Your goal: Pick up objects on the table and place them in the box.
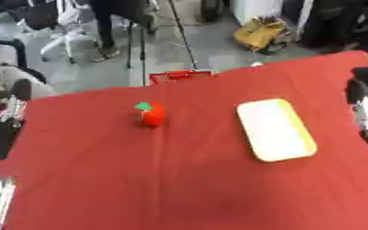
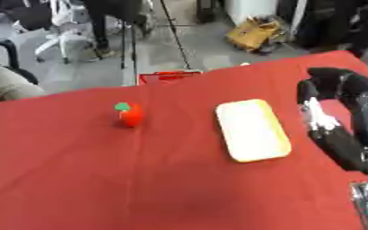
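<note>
- Right hand [image 2: 332, 130] at the table's right edge, arm bent back above it. Dark and blurred; cannot tell if its fingers are straight or curled. Holds nothing that I can see.
- Left hand [image 1: 2, 130] shows only as dark shapes at the left edge in the left eye view; its state cannot be told either.
- Red fruit [image 1: 150, 114] with a green leaf on top sits alone on the cloth, well to the left of the right hand and slightly farther from the robot. Looks like a toy apple or tomato; cannot say which. Nothing touches it.
- Pale yellow tray [image 2: 252, 130] lies flat between the fruit and the right hand, just beside the hand, long side running away from the robot. Nothing on it. Likely a second pickable thing or just a resting spot; unclear.
- Red box [image 1: 179, 76] sits beyond the far table edge, past the fruit, only its top rim showing. Probably the drop target, placed so a reach forward clears the edge.
- Judgement: nothing grasped yet, task looks at its start. Fruit is the obvious first pick; the right hand would have to cross over the tray to get there, so the left hand may be as well placed.
- Surface: table covered in red cloth [image 1: 179, 179], smooth, lying askew in view.
- Room: grey floor, office chair [image 1: 58, 31] at far left, tripod legs [image 1: 183, 40] near the box, yellow bag [image 1: 259, 32] on the floor far right. A person's legs stand at the far edge, touching nothing.
</note>
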